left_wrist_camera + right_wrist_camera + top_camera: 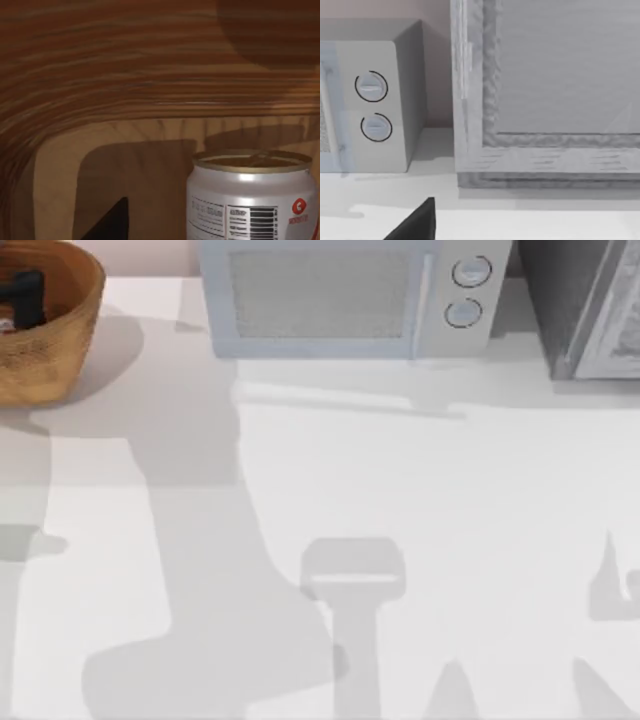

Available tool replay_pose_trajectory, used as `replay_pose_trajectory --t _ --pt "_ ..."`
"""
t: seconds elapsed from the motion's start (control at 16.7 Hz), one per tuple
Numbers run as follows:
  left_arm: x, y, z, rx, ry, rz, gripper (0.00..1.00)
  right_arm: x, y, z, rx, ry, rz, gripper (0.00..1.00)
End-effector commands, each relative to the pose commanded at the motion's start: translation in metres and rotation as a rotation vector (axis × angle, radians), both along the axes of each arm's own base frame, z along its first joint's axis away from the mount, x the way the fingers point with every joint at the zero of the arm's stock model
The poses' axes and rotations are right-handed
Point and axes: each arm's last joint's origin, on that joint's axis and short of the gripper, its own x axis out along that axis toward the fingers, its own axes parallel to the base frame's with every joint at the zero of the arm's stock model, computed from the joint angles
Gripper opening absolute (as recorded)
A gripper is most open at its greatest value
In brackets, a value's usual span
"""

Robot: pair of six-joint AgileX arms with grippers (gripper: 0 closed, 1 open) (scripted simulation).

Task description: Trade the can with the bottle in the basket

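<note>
The orange-brown wicker basket stands at the table's back left corner. My left gripper reaches down inside it as a dark shape. In the left wrist view the ribbed basket wall curves close around the can, which is white with a gold top, red print and a barcode. The can stands upright on the basket floor, beside a dark part of my left gripper and apart from it. The bottle is out of view. A dark part of my right gripper hangs over the table's right side.
A pale microwave with two round knobs stands at the back centre. A grey boxy appliance fills the back right corner. The white tabletop in front of them carries only the arms' shadows.
</note>
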Motion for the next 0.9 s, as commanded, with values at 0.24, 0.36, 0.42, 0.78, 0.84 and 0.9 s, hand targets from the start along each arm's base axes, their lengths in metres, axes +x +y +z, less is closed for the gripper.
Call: replay_pose_trajectory --t 0.24,0.36,0.42,0.78,0.84,0.9 --pt "0.0006 -0.0006 -0.003 0.0 0.0 0.0 1.0 0.0 0.0 0.0 0.0 0.0 0.0 1.0" --pt "0.0006 -0.0006 -0.003 0.0 0.0 0.0 0.92 0.0 0.0 0.0 0.0 0.0 0.0 1.0" --pt "0.0006 -0.0006 -0.003 0.0 0.0 0.0 0.85 0.0 0.0 0.0 0.0 0.0 0.0 1.0" --pt "0.0006 -0.0006 -0.003 0.0 0.0 0.0 0.4 0.0 0.0 0.0 0.0 0.0 0.0 1.0" --pt "0.0006 -0.0006 -0.003 0.0 0.0 0.0 0.32 0.0 0.0 0.0 0.0 0.0 0.0 1.0" --pt "0.0006 -0.0006 -0.003 0.0 0.0 0.0 0.25 0.0 0.0 0.0 0.0 0.0 0.0 1.0"
